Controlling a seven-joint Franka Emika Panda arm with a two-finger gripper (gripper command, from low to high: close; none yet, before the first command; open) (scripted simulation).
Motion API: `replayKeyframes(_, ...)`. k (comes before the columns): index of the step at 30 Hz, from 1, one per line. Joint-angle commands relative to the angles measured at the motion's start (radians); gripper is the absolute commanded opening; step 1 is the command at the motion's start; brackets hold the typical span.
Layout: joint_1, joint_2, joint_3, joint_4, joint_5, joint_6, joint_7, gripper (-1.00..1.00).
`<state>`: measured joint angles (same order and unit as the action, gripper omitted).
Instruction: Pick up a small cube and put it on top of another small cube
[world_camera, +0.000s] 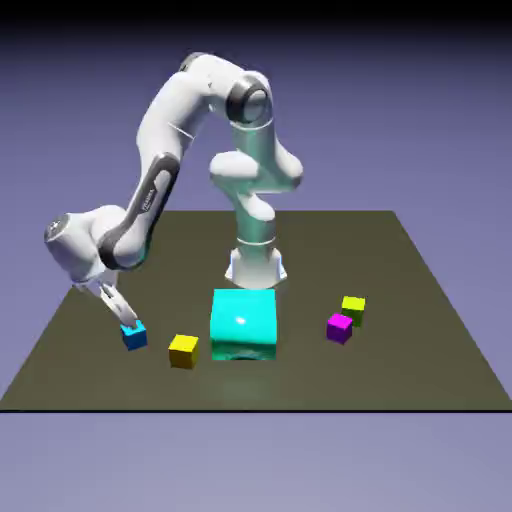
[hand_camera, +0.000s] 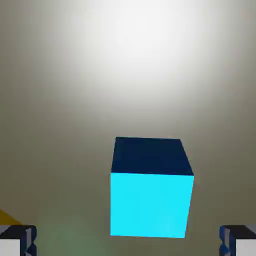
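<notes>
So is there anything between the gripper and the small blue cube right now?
Nothing visible. In the hand view the gripper's fingertips stand wide apart with the blue cube between and ahead of them; the yellow cube sits off to one side.

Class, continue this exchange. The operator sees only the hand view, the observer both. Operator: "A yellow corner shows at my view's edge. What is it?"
Observer: A small yellow cube, standing beside the blue cube without touching it.

Operator: What lies past the yellow one?

Observer: A big cyan block, toward the exterior view's right.

Operator: Any more small cubes?

Observer: Two, farther toward that side: a purple one and a yellow-green one.
</notes>
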<state>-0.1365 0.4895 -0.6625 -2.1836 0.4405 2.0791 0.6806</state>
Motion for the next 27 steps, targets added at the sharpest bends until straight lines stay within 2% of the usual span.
replayKeyframes(1,-0.012,0.036,0.027,-0.012,0.034,0.042,-0.021,0.0)
replayKeyframes(4,-0.039,0.116,0.086,-0.039,0.11,0.134,-0.069,0.0)
replayKeyframes(5,-0.039,0.116,0.086,-0.039,0.11,0.134,-0.069,-1.0)
replayKeyframes(9,-0.002,0.007,0.005,-0.002,0.007,0.008,-0.004,-1.0)
replayKeyframes(19,0.01,-0.247,0.302,-0.077,-0.181,-0.027,0.277,-1.0)
replayKeyframes(23,0.002,-0.14,0.344,-0.144,-0.104,0.136,0.223,-1.0)
replayKeyframes(24,0.002,-0.14,0.344,-0.144,-0.104,0.136,0.223,1.0)
replayKeyframes(27,0.006,-0.197,0.321,-0.108,-0.145,0.049,0.252,1.0)
